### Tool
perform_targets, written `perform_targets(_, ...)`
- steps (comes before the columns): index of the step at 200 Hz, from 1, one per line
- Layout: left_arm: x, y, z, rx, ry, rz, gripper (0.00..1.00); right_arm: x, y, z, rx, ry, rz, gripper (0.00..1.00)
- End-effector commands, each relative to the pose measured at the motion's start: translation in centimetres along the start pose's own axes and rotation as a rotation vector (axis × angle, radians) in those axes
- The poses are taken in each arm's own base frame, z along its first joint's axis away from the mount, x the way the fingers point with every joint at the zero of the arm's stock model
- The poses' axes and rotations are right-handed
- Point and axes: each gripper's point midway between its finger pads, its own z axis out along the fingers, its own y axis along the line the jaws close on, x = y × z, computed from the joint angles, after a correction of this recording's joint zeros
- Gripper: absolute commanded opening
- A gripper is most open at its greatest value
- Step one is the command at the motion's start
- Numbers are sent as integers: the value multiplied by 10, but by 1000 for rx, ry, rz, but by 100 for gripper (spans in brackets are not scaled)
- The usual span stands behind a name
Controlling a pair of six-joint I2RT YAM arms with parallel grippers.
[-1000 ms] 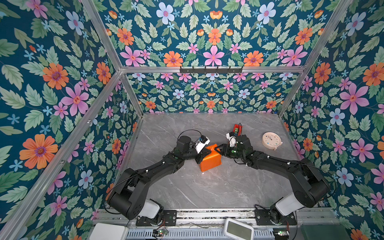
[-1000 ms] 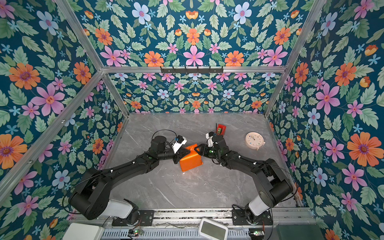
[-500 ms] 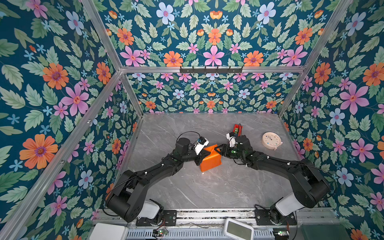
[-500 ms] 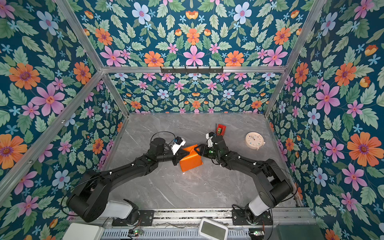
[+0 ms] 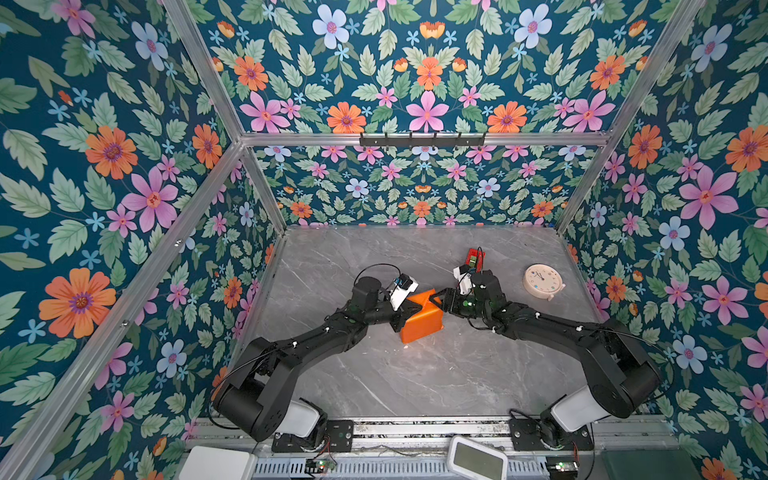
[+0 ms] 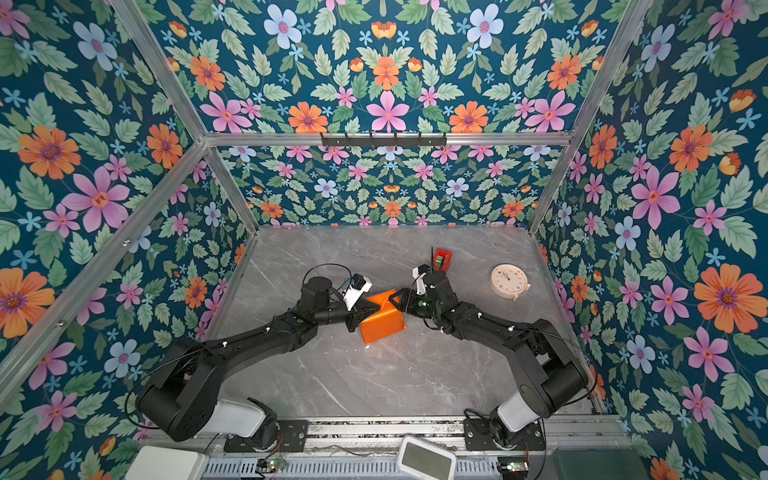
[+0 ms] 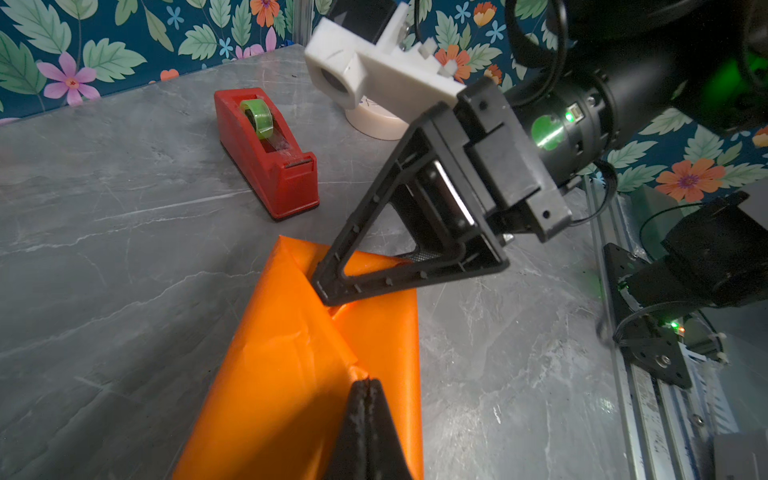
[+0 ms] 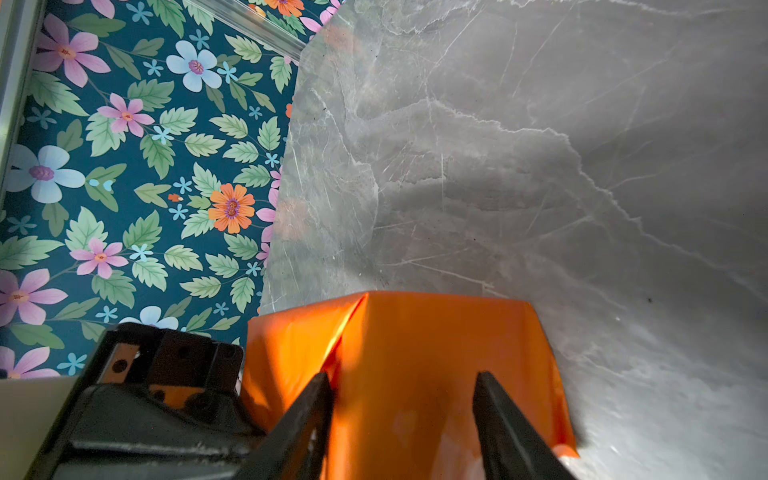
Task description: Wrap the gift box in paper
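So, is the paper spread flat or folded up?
Folded up: the paper forms an orange block with creased flaps on top; the left gripper is shut on one flap's corner.

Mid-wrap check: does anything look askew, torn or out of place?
No spill or tear shows. The paper is creased, and its end flaps stand loose with no tape visible; the left gripper pinches one flap's tip. The tape dispenser stands upright.

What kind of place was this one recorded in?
Probably a purpose-built robot recording booth, not a home: floral wallpaper panels in an aluminium frame, a marble-look tabletop, and two arms bolted to a rail at its front edge.
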Motion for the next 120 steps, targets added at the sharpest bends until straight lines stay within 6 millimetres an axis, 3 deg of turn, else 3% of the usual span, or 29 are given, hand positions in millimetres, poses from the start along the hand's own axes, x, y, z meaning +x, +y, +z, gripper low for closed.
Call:
perform_targets(1, 23, -6, 1, 33, 90, -44, 1, 8, -17, -4, 94, 33, 17, 58)
perform_targets(69, 25, -5, 1, 25, 102, -45, 0, -8, 18, -22, 11, 8, -28, 62)
perform_targets(120, 25, -3, 2, 21, 103, -42, 0, -12, 27, 1, -8, 54, -39, 66)
